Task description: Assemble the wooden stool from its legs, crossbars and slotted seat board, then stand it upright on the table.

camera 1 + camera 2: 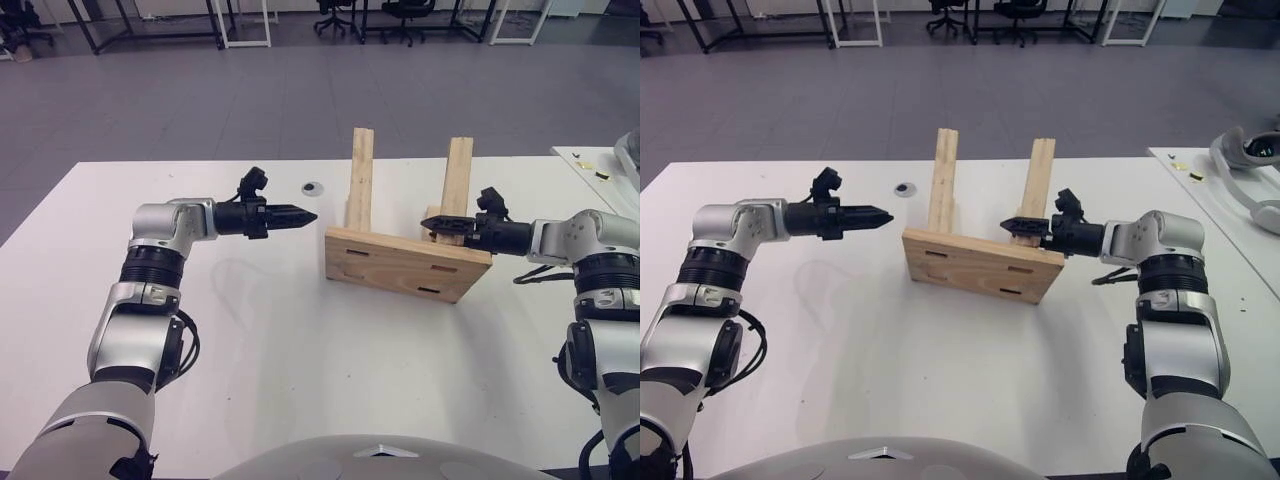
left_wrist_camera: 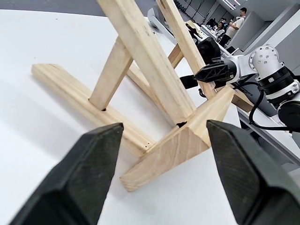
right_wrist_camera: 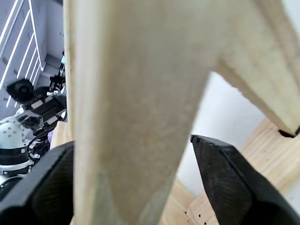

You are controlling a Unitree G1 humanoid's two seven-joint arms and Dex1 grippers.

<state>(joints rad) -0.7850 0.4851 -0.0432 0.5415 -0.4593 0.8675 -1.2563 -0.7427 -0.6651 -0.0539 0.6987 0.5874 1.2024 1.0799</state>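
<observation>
Left eye view: stool [image 1: 395,250] looks assembled but lies on its side mid-frame on the table [image 1: 250,350], with the seat board [image 1: 420,272] facing the camera. Right gripper [image 1: 440,224] clamps the right-hand leg [image 1: 458,170] near the seat. Left gripper [image 1: 308,216] is open, off to the left and holding nothing. Remaining: stand it upright.

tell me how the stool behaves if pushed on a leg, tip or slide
Probably stiff: the stool is solid wood, legs slotted into the seat. It lies on its side, seat propped on one edge, so a push high on a leg would likely tip it, not slide it.
</observation>
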